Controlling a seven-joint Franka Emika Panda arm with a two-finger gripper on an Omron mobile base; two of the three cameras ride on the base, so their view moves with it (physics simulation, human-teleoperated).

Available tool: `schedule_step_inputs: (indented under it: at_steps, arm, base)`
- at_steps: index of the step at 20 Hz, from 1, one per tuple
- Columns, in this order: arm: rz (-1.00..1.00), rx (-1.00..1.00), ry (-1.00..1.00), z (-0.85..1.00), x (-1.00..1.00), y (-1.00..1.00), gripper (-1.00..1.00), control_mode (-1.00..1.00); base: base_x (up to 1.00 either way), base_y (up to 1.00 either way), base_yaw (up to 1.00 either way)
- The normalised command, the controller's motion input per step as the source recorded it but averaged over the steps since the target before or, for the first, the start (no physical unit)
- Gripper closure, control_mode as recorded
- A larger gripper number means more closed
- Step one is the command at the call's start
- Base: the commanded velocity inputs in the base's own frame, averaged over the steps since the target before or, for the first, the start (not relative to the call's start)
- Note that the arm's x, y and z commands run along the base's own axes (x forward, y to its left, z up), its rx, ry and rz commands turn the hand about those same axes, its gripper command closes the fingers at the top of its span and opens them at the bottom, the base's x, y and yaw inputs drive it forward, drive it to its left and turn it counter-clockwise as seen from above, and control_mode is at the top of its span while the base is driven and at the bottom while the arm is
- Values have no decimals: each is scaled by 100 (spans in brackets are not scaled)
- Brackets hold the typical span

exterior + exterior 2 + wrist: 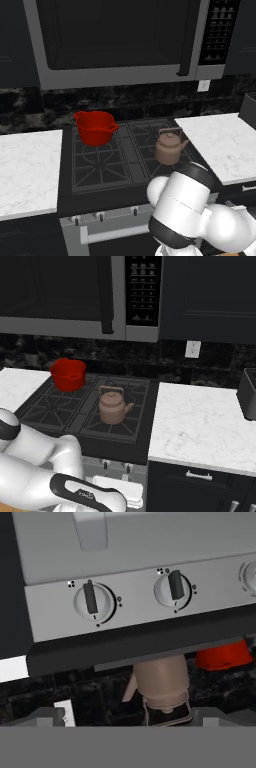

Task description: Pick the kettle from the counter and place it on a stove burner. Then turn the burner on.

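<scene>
Pincer jaws stand wide apart with nothing between them, down low in front of the stove; the hand view, rolled upside down, looks straight at the grey control panel [150, 612], where 2 round knobs [92, 602] sit side by side, each with its dark bar roughly upright.

Going left to right in the left base view: a white marble counter [27, 170] runs to the left edge of the black cooktop [67, 200]. On the cooktop's rear left grate sits a red two-handled pot [95, 127]. To its right, the kettle [169, 146] stands upright on a stove burner [150, 150] on the cooktop's right side, toward the front, spout pointing right toward the second stretch of counter [225, 142], which lies just beside the cooktop's right edge. The kettle is well apart from the pot and touches neither counter.

From the right base view the kettle [114, 405] sits squarely on its grate. A dark bin [247, 396] rests at the right counter's far right edge. A microwave [120, 35] hangs above the stove. The arm [185, 210] folds down in front of the cooktop's front right corner
</scene>
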Motion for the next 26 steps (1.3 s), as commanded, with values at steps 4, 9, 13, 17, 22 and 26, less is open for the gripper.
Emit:
schedule_step_inputs:
  at_steps: [4,9,13,17,22,26]
  arm:
    - [-2,0,-1,-19,36,0,-100,-100]
    - [0,0,0,-36,31,0,-100,-100]
    - [0,0,-3,-53,29,-6,-100,-100]
    - [0,0,-3,-46,29,-3,-100,-100]
    - [0,0,-6,-42,17,0,-100,-100]
    - [1,0,-10,-45,7,0,-100,-100]
  base:
    - [0,0,0]
    - [0,0,0]
    - [0,0,0]
    - [0,0,0]
    - [0,0,0]
    - [0,0,0]
